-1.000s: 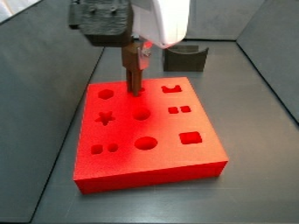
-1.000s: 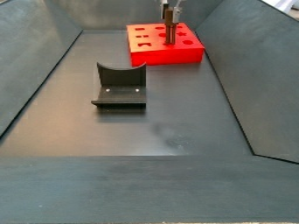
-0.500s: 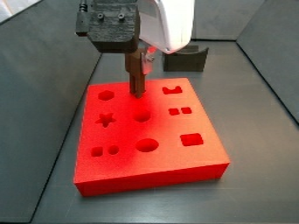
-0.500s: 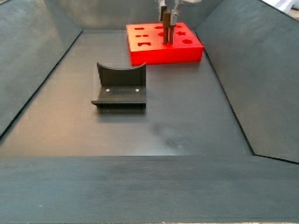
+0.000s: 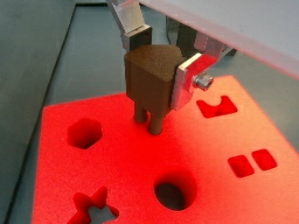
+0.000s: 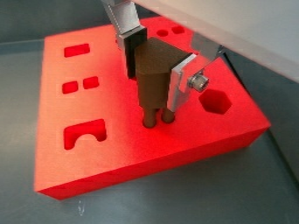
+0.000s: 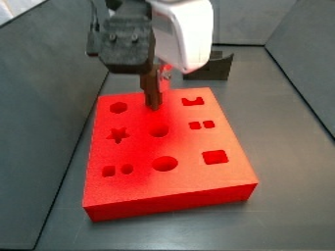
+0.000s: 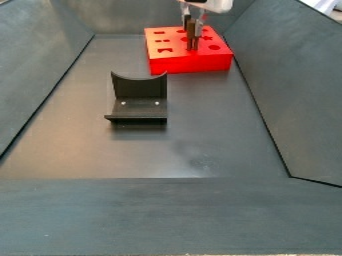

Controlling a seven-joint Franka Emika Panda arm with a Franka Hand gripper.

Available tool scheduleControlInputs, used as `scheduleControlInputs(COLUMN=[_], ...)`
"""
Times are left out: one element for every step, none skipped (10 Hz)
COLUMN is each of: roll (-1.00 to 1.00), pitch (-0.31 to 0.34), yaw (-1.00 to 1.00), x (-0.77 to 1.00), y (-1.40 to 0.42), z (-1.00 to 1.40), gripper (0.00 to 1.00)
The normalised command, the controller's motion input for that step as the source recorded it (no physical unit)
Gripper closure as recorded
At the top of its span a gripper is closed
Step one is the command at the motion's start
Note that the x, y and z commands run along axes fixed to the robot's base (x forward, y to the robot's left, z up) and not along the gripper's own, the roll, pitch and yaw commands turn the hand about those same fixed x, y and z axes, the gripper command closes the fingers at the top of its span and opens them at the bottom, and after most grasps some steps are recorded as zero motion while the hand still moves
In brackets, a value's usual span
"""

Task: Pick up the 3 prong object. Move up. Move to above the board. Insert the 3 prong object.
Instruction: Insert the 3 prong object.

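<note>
You are gripping 3 prong object (image 5: pixel 152 83) in pincer (image 5: pixel 162 77), jaws clamped on its block, prongs partly in board's holes near its far edge. Keep piece upright, keep prongs in dot holes, press straight down, no twisting.

3 prong object (image 5: pixel 152 80): brown, upright in the gripper (image 5: pixel 158 70), prongs down at the board's top.
Board (image 7: pixel 183 176): red slab, flat, cut-outs up.

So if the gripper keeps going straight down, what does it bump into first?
Probably the board. The gripper is shut on the 3 prong object, whose prongs point down at the board's red top and look partly in its holes, so the block's underside would touch first.
</note>
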Motion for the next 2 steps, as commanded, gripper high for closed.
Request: scheduleControlInputs(roll=[0.07,0.0], pitch=[-0.12,0.0], yaw=[0.0,0.0], x=[-0.03,0.0], y=[0.0,0.0], z=[-0.35,0.0], gripper=[1.0,1.0])
